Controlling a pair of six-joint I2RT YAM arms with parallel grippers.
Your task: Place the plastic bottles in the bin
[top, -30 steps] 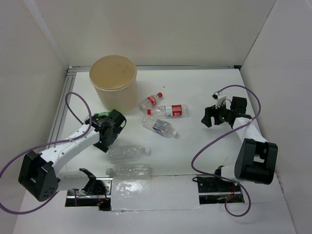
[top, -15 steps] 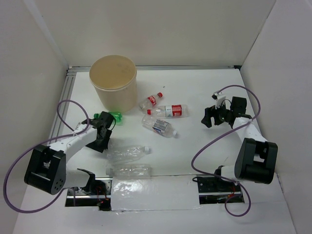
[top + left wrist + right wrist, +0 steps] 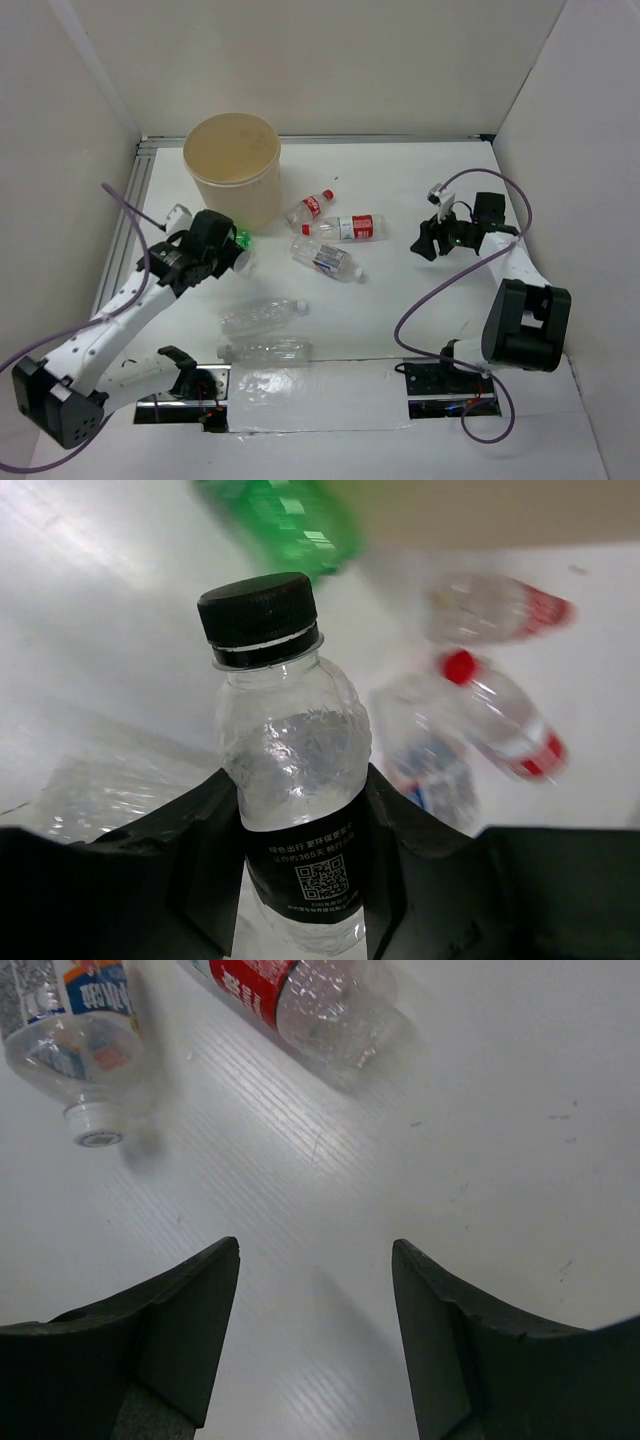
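Lifted now, the left gripper [image 3: 300, 825] is clamping a black-capped bottle [image 3: 293, 740] low down, risking a slip or clipping the bin [image 3: 243, 203] rim; the right gripper [image 3: 315, 1295] is idling open-jawed, empty.

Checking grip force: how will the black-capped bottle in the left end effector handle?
The black-capped bottle shows no liquid, so probably light. Its clear wall looks dimpled, so it may buckle in the left end effector. Being smooth, it might slip.
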